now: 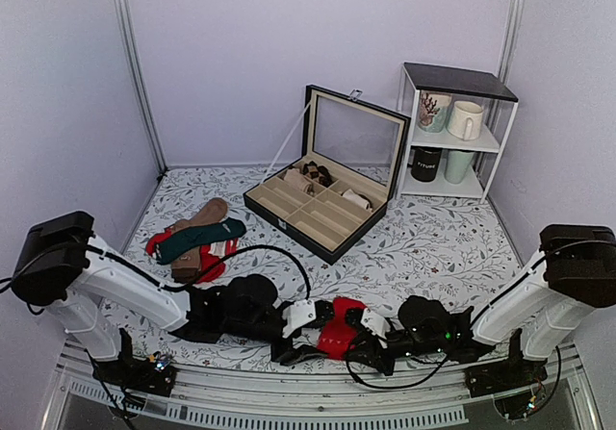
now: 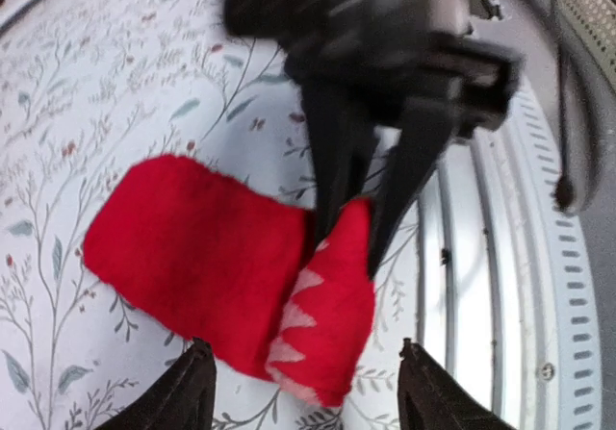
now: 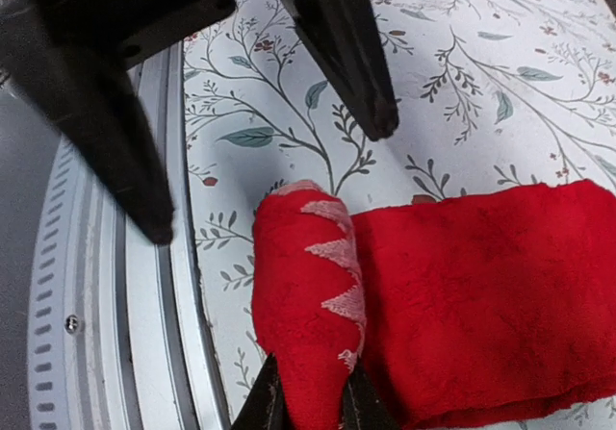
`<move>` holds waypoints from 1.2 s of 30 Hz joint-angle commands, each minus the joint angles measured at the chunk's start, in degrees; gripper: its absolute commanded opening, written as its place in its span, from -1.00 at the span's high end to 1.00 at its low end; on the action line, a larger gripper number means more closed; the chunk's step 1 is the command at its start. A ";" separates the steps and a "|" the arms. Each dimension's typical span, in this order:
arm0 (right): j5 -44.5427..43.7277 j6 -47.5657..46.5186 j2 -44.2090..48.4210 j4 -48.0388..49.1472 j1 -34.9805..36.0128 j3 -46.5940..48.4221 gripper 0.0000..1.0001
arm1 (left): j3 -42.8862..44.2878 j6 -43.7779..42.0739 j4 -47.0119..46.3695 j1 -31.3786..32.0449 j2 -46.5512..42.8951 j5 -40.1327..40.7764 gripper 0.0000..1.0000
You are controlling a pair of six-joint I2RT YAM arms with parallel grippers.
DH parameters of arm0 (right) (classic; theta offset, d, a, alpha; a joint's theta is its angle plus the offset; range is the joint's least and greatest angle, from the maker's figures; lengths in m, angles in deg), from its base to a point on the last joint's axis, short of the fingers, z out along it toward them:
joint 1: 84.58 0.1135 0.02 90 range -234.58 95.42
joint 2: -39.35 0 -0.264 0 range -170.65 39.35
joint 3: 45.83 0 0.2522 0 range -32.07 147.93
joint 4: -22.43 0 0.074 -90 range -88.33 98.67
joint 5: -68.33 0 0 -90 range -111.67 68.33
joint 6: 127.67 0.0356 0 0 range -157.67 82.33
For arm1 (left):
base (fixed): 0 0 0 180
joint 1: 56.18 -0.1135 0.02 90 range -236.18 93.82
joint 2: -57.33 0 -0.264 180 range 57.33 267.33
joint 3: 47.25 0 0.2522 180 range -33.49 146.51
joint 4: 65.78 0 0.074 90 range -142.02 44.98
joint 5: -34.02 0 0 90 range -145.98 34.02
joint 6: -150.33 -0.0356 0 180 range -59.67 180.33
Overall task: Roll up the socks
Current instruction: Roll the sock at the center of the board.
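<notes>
Right end effector [image 3: 310, 372] is clamped down tight on the socks [image 3: 462, 286], and it has the turned-over end with the pale zigzag trim pinched between its 2 fingers. Left end effector [image 2: 306, 353] is wide open, holding nothing, its fingers standing either side of the red bundle without gripping it.

The socks sit at the near edge of the counter [image 1: 433, 247], right between the 2 arms and well apart from the pile of other socks [image 1: 197, 238] off to the left.

Progress looks early to me: 1 short fold at the trimmed end, while the long red body lies flat and unrolled on the counter. What's left, I'd judge, is nearly everything: turning that fold over along the full length and finishing a snug roll.
</notes>
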 commanded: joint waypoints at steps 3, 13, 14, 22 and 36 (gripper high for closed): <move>13.99 11.77 -7.02 -9.78 -3.70 1.35 0.73 | -0.95 -12.87 -4.30 4.53 -2.83 6.62 -0.33; 22.60 16.54 -11.74 -8.24 -8.20 0.50 0.73 | -1.96 -11.09 -5.52 5.73 2.43 7.29 -0.26; 22.79 16.81 -12.07 -7.76 -8.30 0.38 0.73 | -2.14 -11.01 -5.95 5.68 2.63 7.49 -0.26; 24.72 17.26 -13.86 -7.34 -9.05 0.81 0.73 | -0.85 -11.30 -5.69 5.69 5.75 9.38 -0.18; 25.03 17.43 -15.08 -7.19 -9.43 1.30 0.71 | 1.38 -10.46 -2.25 5.65 6.76 7.00 0.90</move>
